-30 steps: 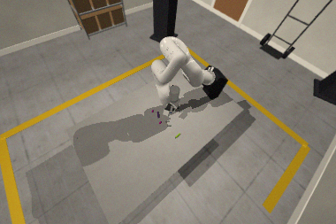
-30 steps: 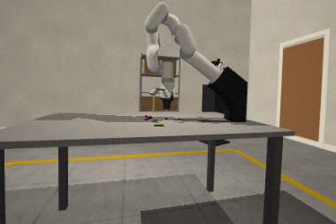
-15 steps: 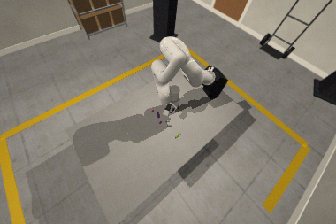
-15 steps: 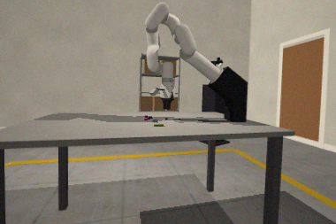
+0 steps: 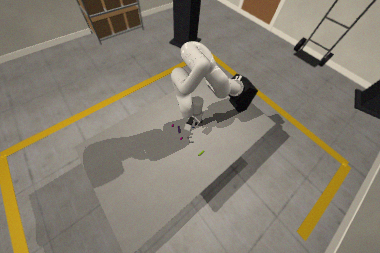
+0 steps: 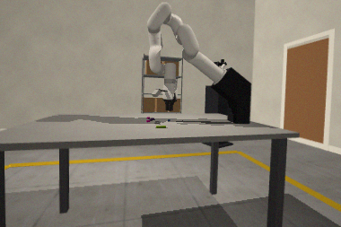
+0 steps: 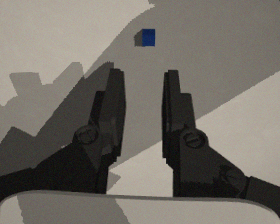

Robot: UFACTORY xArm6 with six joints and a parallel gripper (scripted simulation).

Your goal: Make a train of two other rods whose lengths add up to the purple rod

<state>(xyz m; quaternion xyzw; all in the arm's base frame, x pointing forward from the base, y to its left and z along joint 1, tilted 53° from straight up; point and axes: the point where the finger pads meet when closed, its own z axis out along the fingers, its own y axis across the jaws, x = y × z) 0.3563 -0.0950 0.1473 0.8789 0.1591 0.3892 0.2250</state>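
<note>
My gripper (image 5: 193,124) (image 6: 169,109) (image 7: 144,88) is partly open and empty, above the table. In the wrist view a blue rod (image 7: 148,37) (image 6: 169,120) lies beyond the fingertips, a little right of the middle line between them. The purple rod (image 5: 179,129) lies left of the gripper in the top view, between two small magenta rods, one farther back (image 5: 173,125) and one nearer (image 5: 181,138). Small grey rods (image 6: 157,123) lie close by, too small to tell apart clearly. A lime rod (image 5: 201,153) (image 6: 161,126) lies nearer the front.
The rods lie on the grey table (image 5: 150,197) (image 6: 112,133). The arm's black base (image 5: 243,93) (image 6: 235,96) stands at the table's right side. Shadows of the arm fall across the table around the rods.
</note>
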